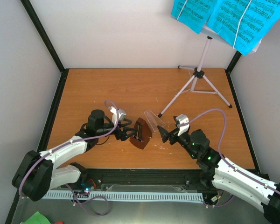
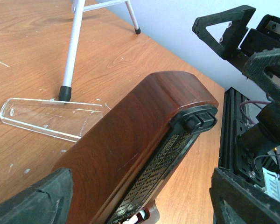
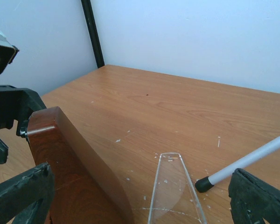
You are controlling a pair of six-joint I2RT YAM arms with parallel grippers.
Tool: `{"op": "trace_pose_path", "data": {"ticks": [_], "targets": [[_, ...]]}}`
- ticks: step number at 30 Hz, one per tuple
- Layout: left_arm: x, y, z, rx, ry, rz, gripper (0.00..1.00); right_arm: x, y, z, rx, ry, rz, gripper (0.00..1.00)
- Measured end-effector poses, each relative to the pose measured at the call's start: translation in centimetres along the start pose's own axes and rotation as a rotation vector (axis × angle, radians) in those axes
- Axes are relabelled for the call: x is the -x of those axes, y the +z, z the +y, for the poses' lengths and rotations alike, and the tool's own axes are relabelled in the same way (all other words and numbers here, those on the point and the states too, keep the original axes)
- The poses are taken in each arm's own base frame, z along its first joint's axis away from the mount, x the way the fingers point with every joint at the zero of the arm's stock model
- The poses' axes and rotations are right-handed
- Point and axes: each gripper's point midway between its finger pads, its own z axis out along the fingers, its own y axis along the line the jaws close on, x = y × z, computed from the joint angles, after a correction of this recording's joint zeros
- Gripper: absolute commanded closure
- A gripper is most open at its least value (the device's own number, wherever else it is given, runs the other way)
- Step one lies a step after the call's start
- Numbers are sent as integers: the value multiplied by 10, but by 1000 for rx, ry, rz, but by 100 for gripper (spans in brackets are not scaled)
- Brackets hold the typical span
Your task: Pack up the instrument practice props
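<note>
The dark red-brown metronome [image 1: 142, 133] stands upright mid-table, its dial face showing [image 2: 130, 154]. My left gripper [image 1: 127, 129] is open, its jaws straddling the metronome's upper part, with a gap on one side. The clear cover [image 1: 154, 120] lies flat beside the metronome [image 3: 175, 191]. My right gripper [image 1: 164, 135] is open and well above the cover's wide end [image 3: 140, 196], holding nothing. The silver tripod music stand [image 1: 198, 77] is upright at the back right, one foot [image 3: 203, 183] by the cover. Cyan sheet-music pages [image 1: 224, 16] rest on its desk.
White walls and black corner posts [image 1: 46, 35] enclose the wooden table [image 1: 107, 88]. A black rail [image 1: 144, 175] runs along the near edge between the arm bases. Small white flecks are scattered round the cover. A green scrap [image 1: 37, 218] lies below the table edge.
</note>
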Motion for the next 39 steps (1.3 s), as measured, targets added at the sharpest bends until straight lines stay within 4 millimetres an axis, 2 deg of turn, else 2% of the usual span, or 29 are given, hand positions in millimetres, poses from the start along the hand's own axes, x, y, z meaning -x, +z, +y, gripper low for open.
{"op": "trace_pose_path", "data": {"ticks": [7, 13, 24, 34, 39], "targets": [[3, 6, -2, -34, 31, 1, 22, 0, -7, -5, -17, 52, -23, 0], [9, 11, -3, -55, 51, -2, 34, -2, -6, -6, -25, 64, -17, 0], [12, 16, -3, -72, 62, 8, 46, -8, -4, -7, -26, 83, -6, 0], [12, 17, -5, -80, 65, 10, 54, -8, -4, -7, -25, 88, -12, 0], [11, 18, -7, -88, 72, 10, 55, -8, -4, -7, -26, 88, -12, 0]]}}
